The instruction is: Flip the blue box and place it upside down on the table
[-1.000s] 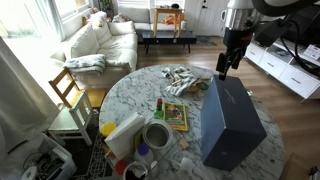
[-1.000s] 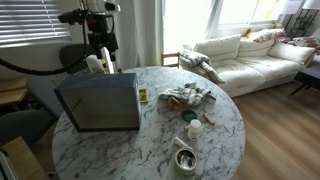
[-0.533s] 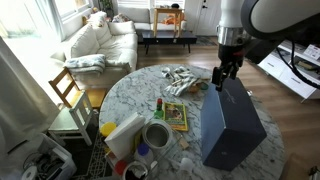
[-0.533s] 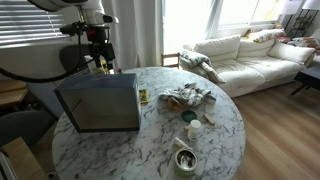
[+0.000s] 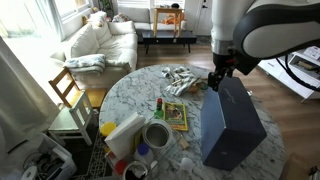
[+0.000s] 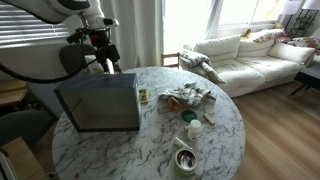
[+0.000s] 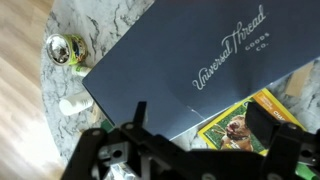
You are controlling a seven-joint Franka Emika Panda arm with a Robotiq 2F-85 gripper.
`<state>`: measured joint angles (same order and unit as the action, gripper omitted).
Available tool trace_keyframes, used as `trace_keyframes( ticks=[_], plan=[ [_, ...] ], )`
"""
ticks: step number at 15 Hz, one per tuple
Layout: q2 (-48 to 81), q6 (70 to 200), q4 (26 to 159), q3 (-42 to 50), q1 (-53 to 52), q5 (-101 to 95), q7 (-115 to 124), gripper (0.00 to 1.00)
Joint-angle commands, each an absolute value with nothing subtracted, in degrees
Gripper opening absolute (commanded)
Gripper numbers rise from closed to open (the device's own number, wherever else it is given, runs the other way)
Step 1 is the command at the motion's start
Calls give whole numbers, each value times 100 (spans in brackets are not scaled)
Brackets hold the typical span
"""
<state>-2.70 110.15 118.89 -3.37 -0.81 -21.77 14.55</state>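
The blue box [image 5: 232,125] stands on its side on the round marble table [image 5: 125,95]. Its open grey-blue inside [image 6: 98,103] faces the camera in an exterior view. In the wrist view its navy outside [image 7: 190,55] carries white script lettering. My gripper [image 5: 215,80] hangs just above the box's upper far edge, also seen in an exterior view [image 6: 108,62]. In the wrist view the fingers [image 7: 205,125] are spread wide with nothing between them, over the box's edge and the table [image 7: 110,30].
A colourful flat booklet [image 5: 176,115] lies next to the box, also in the wrist view [image 7: 240,125]. A crumpled cloth [image 5: 183,80], a white cup [image 5: 156,135], a shiny can [image 7: 62,48] and small items share the table. A wooden chair [image 5: 68,90] stands beside it.
The arm has come down toward the box's upper edge. The box has not moved.
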Motion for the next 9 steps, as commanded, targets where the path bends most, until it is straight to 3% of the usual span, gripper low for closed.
trace_keyframes(
  ticks=[1, 9],
  plan=[
    [-274, 11058, 12031, -347, -134, -2570, 1663, 100],
    [-257, 10985, 12080, -322, -125, -2810, 1584, 100]
  ],
)
